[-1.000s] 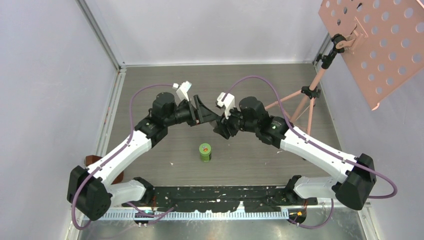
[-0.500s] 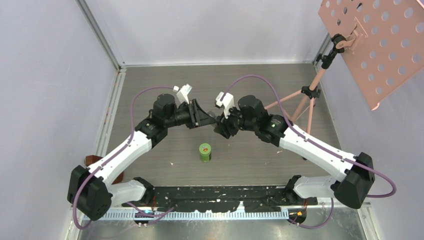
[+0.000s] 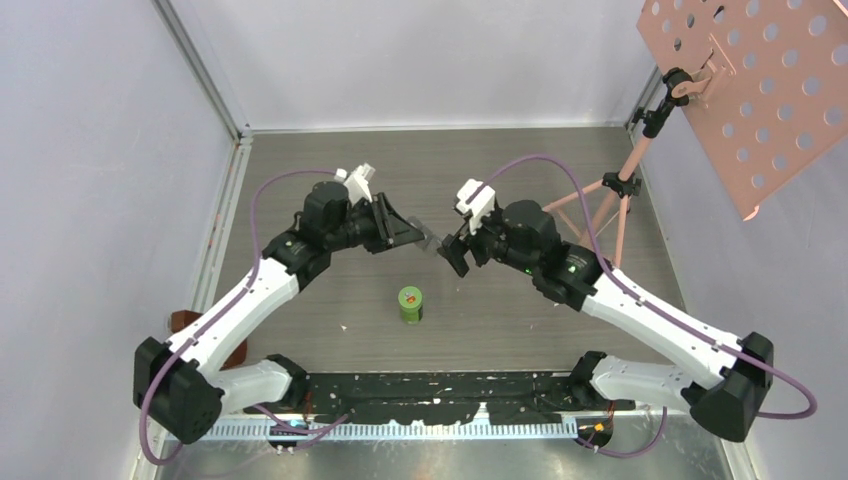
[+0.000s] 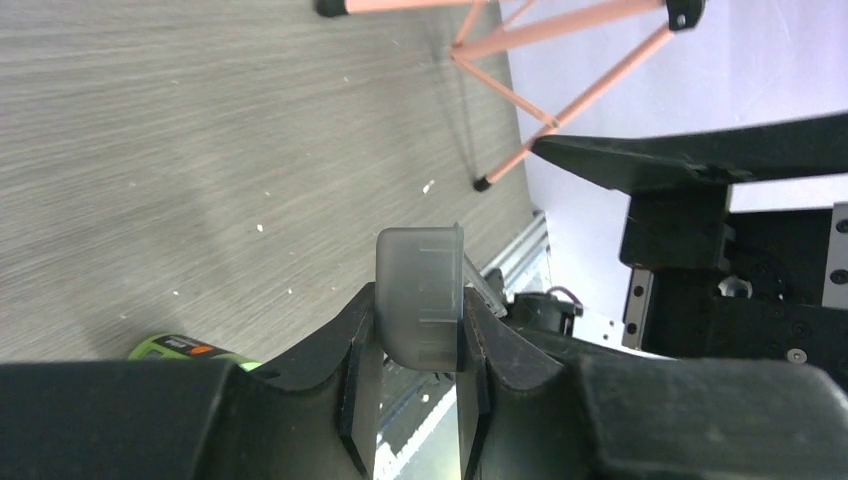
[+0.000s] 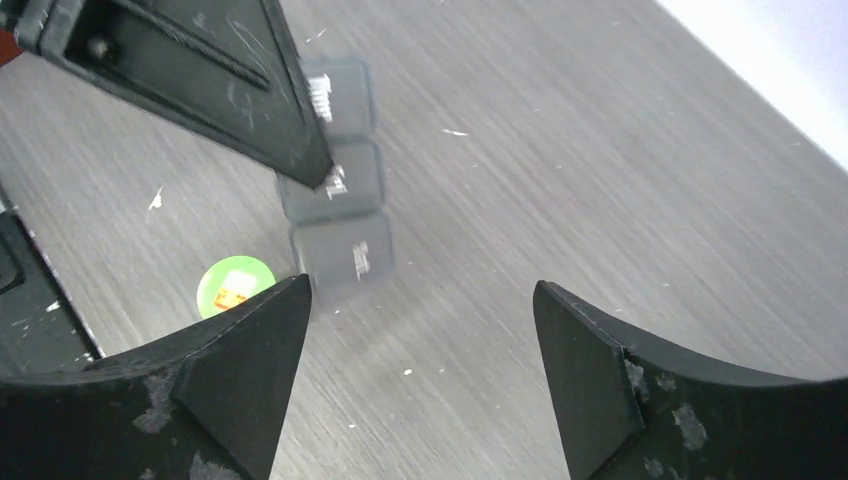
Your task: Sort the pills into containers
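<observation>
The grey translucent pill case (image 5: 335,190), a strip of lettered compartments, hangs above the table, gripped at one end by my left gripper (image 3: 415,236). In the left wrist view the case (image 4: 420,300) sits edge-on between the shut fingers of the left gripper (image 4: 418,325). The green bottle (image 3: 410,304) with its red-marked top stands upright on the table in front of both grippers; it also shows in the right wrist view (image 5: 235,285) and the left wrist view (image 4: 190,348). My right gripper (image 3: 452,255) is open and empty, just right of the case's free end (image 5: 420,290). No pills show.
A pink tripod (image 3: 620,190) carrying a perforated pink board (image 3: 760,90) stands at the back right. A black strip (image 3: 440,385) runs along the near edge between the arm bases. Enclosure walls close the left, back and right. Small white specks dot the table.
The right gripper has drawn back to the right, away from the case, and now stands open. The left gripper has turned slightly, still holding the case.
</observation>
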Available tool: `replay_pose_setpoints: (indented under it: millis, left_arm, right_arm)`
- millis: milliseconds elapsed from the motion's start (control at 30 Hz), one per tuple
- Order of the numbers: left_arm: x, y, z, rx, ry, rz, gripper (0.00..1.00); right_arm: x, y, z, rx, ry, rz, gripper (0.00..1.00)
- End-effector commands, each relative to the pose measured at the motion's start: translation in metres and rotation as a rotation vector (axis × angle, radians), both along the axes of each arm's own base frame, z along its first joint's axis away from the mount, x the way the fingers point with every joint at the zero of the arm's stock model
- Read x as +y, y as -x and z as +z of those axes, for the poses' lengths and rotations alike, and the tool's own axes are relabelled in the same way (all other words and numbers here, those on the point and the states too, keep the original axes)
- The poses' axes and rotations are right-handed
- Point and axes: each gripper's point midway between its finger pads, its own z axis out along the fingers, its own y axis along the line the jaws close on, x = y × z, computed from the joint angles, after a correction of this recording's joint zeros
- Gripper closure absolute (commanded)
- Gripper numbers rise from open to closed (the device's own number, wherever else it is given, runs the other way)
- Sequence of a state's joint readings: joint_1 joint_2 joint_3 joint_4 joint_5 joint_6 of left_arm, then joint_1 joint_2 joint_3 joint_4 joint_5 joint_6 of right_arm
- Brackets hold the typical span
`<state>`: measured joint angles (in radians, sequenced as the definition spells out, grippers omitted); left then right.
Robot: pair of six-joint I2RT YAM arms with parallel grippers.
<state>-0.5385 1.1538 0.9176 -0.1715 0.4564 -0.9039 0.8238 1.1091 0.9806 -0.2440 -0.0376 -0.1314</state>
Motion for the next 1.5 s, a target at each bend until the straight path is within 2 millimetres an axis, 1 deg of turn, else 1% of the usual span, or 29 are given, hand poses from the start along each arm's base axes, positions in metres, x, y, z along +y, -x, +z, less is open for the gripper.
replay_pose_setpoints:
  millis: [0, 33, 67, 100, 133, 167, 233, 267, 300, 333, 433, 467, 533, 567, 600, 633, 667, 733, 800, 933, 1033, 1100, 1233, 1267, 1333, 1467]
  left_arm:
    - [0.030, -0.011, 0.027, -0.051, -0.076, 0.170, 1.00]
    - [0.034, -0.011, 0.029, -0.049, -0.083, 0.194, 1.00]
    - [0.037, -0.011, 0.030, -0.044, -0.089, 0.210, 1.00]
    - [0.039, -0.011, 0.030, -0.039, -0.091, 0.222, 1.00]
    - [0.041, -0.010, 0.030, -0.037, -0.091, 0.232, 1.00]
    - [0.042, -0.010, 0.031, -0.037, -0.090, 0.237, 1.00]
    - [0.044, -0.009, 0.033, -0.040, -0.087, 0.243, 1.00]
    - [0.045, -0.008, 0.034, -0.041, -0.086, 0.247, 1.00]
    - [0.046, -0.007, 0.033, -0.041, -0.088, 0.249, 1.00]
    - [0.046, -0.007, 0.034, -0.043, -0.088, 0.251, 1.00]
    - [0.047, -0.005, 0.037, -0.052, -0.086, 0.247, 1.00]
    - [0.046, -0.005, 0.037, -0.055, -0.085, 0.240, 1.00]
    - [0.044, -0.003, 0.041, -0.064, -0.079, 0.221, 1.00]
    - [0.043, -0.001, 0.041, -0.068, -0.078, 0.209, 1.00]
    - [0.042, 0.000, 0.043, -0.076, -0.073, 0.193, 1.00]
    - [0.040, 0.002, 0.045, -0.084, -0.069, 0.176, 1.00]
    - [0.039, 0.005, 0.046, -0.088, -0.064, 0.160, 1.00]
    - [0.038, 0.007, 0.048, -0.101, -0.058, 0.135, 1.00]
    - [0.039, 0.009, 0.047, -0.110, -0.059, 0.120, 1.00]
    - [0.043, 0.011, 0.045, -0.124, -0.054, 0.098, 1.00]
    - [0.047, 0.012, 0.044, -0.136, -0.060, 0.094, 1.00]
    - [0.050, 0.012, 0.043, -0.147, -0.066, 0.093, 1.00]
    - [0.052, 0.011, 0.039, -0.148, -0.072, 0.089, 1.00]
    - [0.052, 0.011, 0.038, -0.147, -0.070, 0.085, 1.00]
    - [0.050, 0.011, 0.037, -0.145, -0.065, 0.076, 1.00]
    - [0.048, 0.011, 0.036, -0.137, -0.054, 0.060, 1.00]
  right_arm:
    - [-0.012, -0.007, 0.042, -0.164, -0.082, -0.056, 0.14]
    - [-0.011, -0.005, 0.043, -0.177, -0.084, -0.040, 0.21]
    - [-0.003, 0.001, 0.047, -0.189, -0.105, 0.017, 0.28]
    - [0.001, 0.005, 0.045, -0.205, -0.099, 0.050, 0.30]
    - [0.006, 0.006, 0.050, -0.230, -0.117, 0.073, 0.32]
    - [0.010, 0.009, 0.046, -0.242, -0.109, 0.092, 0.32]
    - [0.017, 0.007, 0.050, -0.266, -0.122, 0.106, 0.31]
    - [0.020, 0.007, 0.053, -0.268, -0.124, 0.114, 0.29]
    - [0.024, 0.008, 0.049, -0.259, -0.115, 0.132, 0.28]
    - [0.026, 0.008, 0.051, -0.260, -0.118, 0.137, 0.25]
    - [0.038, 0.013, 0.047, -0.236, -0.116, 0.188, 0.22]
    - [0.040, 0.014, 0.049, -0.237, -0.120, 0.197, 0.21]
    - [0.047, 0.017, 0.046, -0.221, -0.108, 0.220, 0.21]
    - [0.049, 0.016, 0.037, -0.199, -0.084, 0.220, 0.21]
    - [0.051, 0.014, 0.040, -0.194, -0.086, 0.214, 0.21]
    - [0.052, 0.010, 0.033, -0.176, -0.067, 0.198, 0.22]
    - [0.054, 0.006, 0.032, -0.164, -0.065, 0.184, 0.23]
    - [0.052, -0.004, 0.031, -0.156, -0.059, 0.124, 0.25]
    - [0.045, -0.016, 0.032, -0.166, -0.050, 0.042, 0.27]
    - [0.039, -0.024, 0.039, -0.174, -0.071, -0.029, 0.29]
    - [0.033, -0.027, 0.040, -0.166, -0.084, -0.065, 0.31]
    - [0.029, -0.026, 0.045, -0.165, -0.112, -0.077, 0.32]
    - [0.028, -0.022, 0.050, -0.148, -0.158, -0.072, 0.32]
    - [0.028, -0.022, 0.050, -0.142, -0.162, -0.070, 0.31]
    - [0.031, -0.021, 0.057, -0.144, -0.202, -0.060, 0.29]
    - [0.035, -0.020, 0.060, -0.127, -0.233, -0.049, 0.25]
